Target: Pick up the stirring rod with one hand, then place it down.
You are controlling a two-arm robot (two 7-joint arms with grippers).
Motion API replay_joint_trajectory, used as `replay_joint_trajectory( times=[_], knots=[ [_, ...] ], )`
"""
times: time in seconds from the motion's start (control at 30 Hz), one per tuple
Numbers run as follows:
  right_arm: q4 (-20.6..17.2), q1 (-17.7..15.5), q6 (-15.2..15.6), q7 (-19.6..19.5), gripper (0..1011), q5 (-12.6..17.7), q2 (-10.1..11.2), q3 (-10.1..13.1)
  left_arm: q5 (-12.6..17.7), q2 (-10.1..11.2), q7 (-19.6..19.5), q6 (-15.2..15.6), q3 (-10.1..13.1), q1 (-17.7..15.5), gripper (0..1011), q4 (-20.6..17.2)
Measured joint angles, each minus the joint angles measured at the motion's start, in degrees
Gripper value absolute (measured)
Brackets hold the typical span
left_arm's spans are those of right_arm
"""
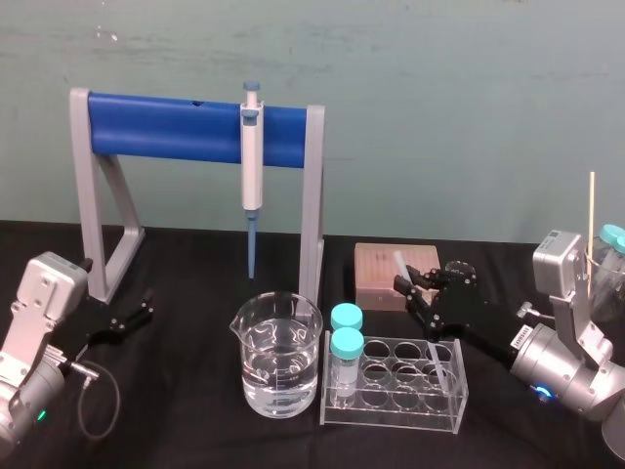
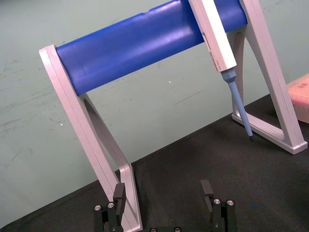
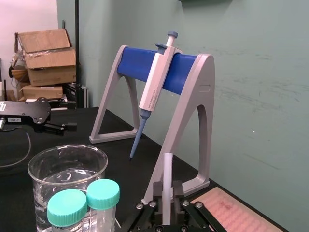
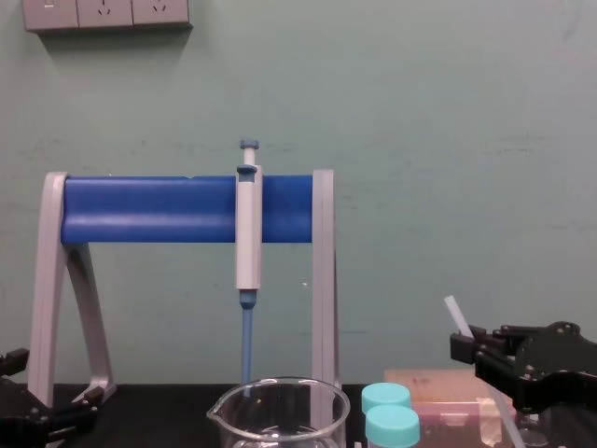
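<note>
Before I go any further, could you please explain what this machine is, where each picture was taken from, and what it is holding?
It is a robot with two arms, each ending in a black gripper. One picture looks down from its head and one looks across from its chest. The other two come from cameras on its wrists. On the black table is a grey stand with a blue bar, and a pipette hangs from it. There is also a beaker of clear liquid, a clear rack with two teal-capped tubes, and a pinkish box. The right gripper is closing on the stirring rod, which is tilted just behind the rack. The left gripper is open and idle near the stand's left leg.
</note>
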Motion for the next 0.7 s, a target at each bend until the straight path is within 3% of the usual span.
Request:
replay_joint_trajectory(
  times=[0.13,0.7],
  knots=[
    [0.00,0.00,0.00,0.00,72,0.00,0.00,0.00,0.00,0.00,0.00,0.00,0.00,0.00,1000,0.00],
    [0.00,0.00,0.01,0.00,72,0.00,0.00,0.00,0.00,0.00,0.00,0.00,0.00,0.00,1000,0.00]
  ],
)
